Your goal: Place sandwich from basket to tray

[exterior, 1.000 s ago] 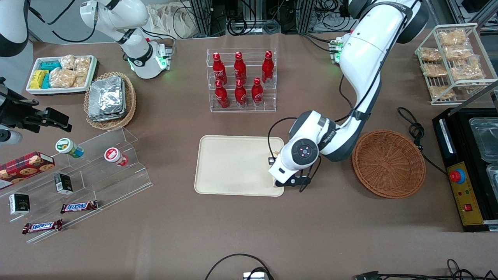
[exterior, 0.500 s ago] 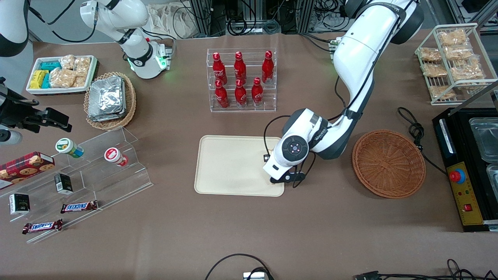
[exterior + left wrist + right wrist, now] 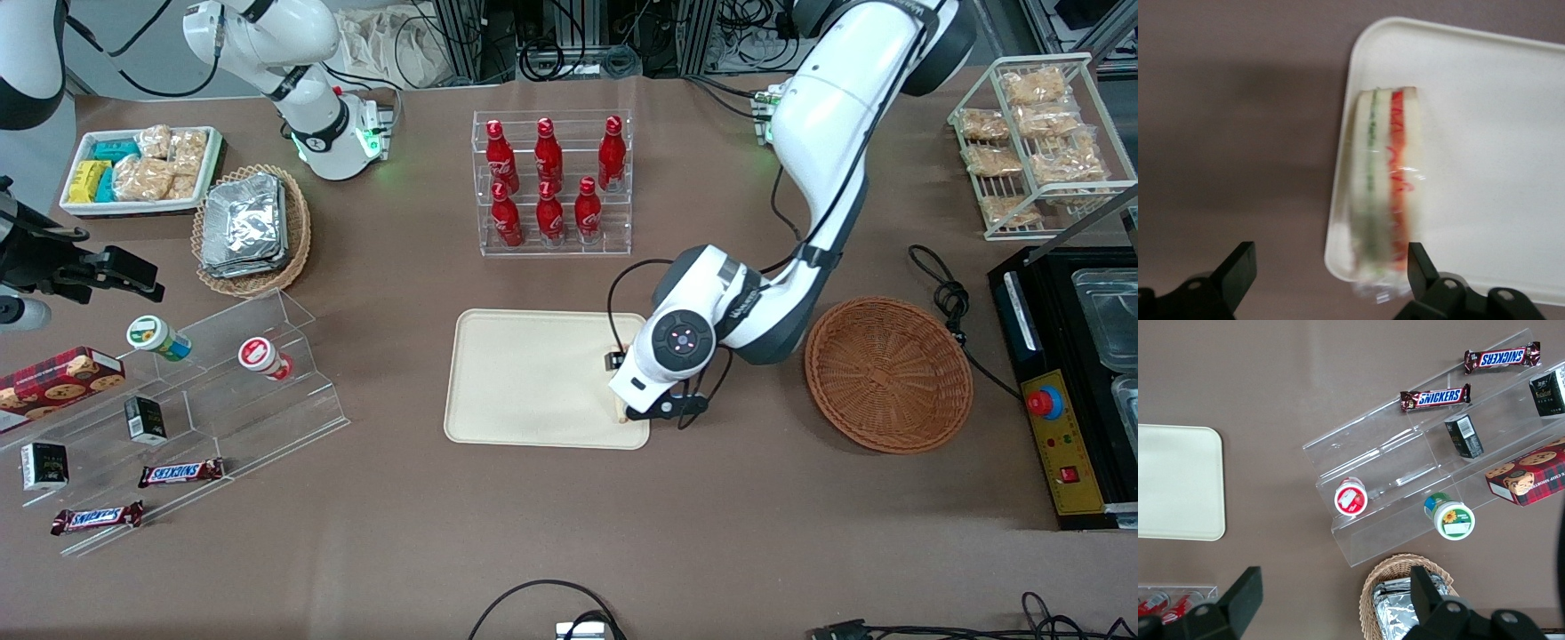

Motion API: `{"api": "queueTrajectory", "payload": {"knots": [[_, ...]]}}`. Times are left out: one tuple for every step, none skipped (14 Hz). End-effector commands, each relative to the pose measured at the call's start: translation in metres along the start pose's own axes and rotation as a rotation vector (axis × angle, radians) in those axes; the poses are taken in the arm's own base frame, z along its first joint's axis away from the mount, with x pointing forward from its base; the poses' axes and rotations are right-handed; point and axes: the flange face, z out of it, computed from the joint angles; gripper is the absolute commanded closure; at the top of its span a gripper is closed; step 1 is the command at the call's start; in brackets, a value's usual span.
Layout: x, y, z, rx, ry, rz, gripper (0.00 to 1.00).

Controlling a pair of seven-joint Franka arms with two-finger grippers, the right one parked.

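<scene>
Cream-beige and flat, the tray (image 3: 533, 378) lies near the middle of a brown table (image 3: 569, 533), with rounded corners and a low rim. The sandwich (image 3: 1386, 190) lies on it, along the short edge at the working arm's end. It is a wrapped wedge of pale bread, turned so its cut side faces up, showing one green layer and one red layer. One end of the wrapper juts slightly past the tray's rim. From the front, the arm hides nearly all of it.

Directly above that edge of the tray hangs the left arm's gripper (image 3: 1328, 270), pointing down. Its two black fingers (image 3: 1238, 267) are spread wide and grasp nothing. One finger stands over bare table outside the tray; the other finger stands close by the red-layer side of the sandwich, and whether it touches the wrapper is unclear.

Toward the working arm's end of the table, well apart from the tray, sits the round reddish-brown wicker basket (image 3: 889, 373), with nothing in it.

Farther from the front camera than the tray stands a clear rack of red bottles (image 3: 551, 182).
</scene>
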Motion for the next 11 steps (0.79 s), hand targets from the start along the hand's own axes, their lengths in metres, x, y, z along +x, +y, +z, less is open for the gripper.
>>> {"api": "queueTrajectory", "payload": {"knots": [[0.001,-0.042,-0.053,0.019,0.007,-0.022,0.0],[-0.001,-0.053,-0.065,0.02,0.017,-0.034,0.0],[-0.001,-0.072,-0.075,0.017,0.027,-0.057,0.0],[-0.008,-0.089,-0.089,0.019,0.039,-0.071,0.0],[-0.013,-0.112,-0.101,0.022,0.047,-0.068,0.0],[-0.021,-0.135,-0.113,0.026,0.057,-0.048,0.0],[-0.028,-0.156,-0.12,0.033,0.061,-0.041,0.0],[-0.038,-0.167,-0.129,0.037,0.072,-0.038,0.0],[-0.047,-0.173,-0.141,0.037,0.089,-0.041,0.0],[-0.049,-0.185,-0.152,0.036,0.105,-0.051,0.0],[-0.046,-0.203,-0.163,0.03,0.116,-0.047,0.0]]}}
